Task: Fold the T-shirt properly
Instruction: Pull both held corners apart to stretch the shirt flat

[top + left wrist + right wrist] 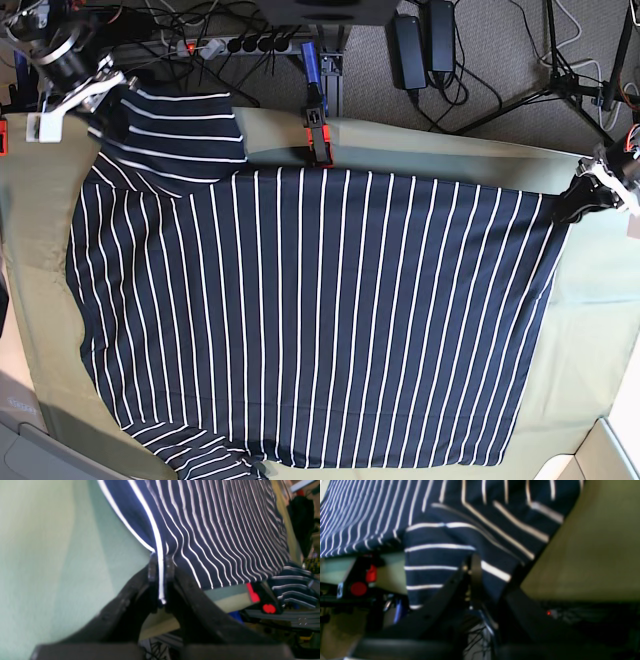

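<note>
**Both grippers pinching the shirt at its far edge**

The T-shirt (300,320) lies over the green cloth (590,330) on the table with its far edge held up off it, stripes running front to back in the base view. The left gripper (161,567) is clamped on a corner of the hem, a white stripe caught between its 2 fingers (152,567). The right gripper (475,570) is closed on the sleeve (170,130) at the opposite far corner. A red-and-black clamp (318,135) sits at the table's far edge.
</note>
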Available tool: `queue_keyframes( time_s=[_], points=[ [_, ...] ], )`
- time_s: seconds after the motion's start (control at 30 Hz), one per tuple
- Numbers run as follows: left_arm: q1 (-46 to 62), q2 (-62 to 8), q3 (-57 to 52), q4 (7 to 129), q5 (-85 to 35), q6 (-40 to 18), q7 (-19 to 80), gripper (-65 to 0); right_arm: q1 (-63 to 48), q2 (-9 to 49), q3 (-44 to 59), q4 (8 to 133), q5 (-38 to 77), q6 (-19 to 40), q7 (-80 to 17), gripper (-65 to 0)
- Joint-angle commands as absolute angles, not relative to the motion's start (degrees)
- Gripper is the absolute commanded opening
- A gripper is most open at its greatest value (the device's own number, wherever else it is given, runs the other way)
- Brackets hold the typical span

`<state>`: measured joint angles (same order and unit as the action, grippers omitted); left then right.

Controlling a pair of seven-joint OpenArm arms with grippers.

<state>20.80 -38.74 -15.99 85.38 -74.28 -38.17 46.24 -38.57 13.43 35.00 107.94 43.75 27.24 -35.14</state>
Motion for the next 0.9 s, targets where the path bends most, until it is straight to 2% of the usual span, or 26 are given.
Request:
queue_keyframes(
  time_s=[0.0,0.27,0.43,0.7,0.87],
  points=[
    [19.9,-40.3,-16.6,86.7,-75.6,-40.0,45.0,-65.0,-38.0,14.8,35.6,109.0,44.6,28.9,-34.2,-65.0],
    [15.7,-40.3,-16.6,87.0,-73.7,-40.0,44.5,-65.0,-30.1,16.8,35.6,109.0,45.5,29.0,-36.2,-65.0],
    [14.4,-40.3,-16.6,87.0,-67.7,-40.0,39.4,-65.0,-26.4,17.6,35.6,109.0,45.3,29.0,-36.5,-65.0],
    [11.5,-40.1,-15.4,86.9,-65.0,-40.0,38.3,-65.0,-23.9,21.9,35.2,109.0,42.9,29.0,-36.5,-65.0],
    [9.5,-39.9,-12.5,86.0,-63.5,-40.0,36.6,-65.0,-22.3,22.2,34.8,108.7,42.4,29.0,-36.3,-65.0]
  ],
)
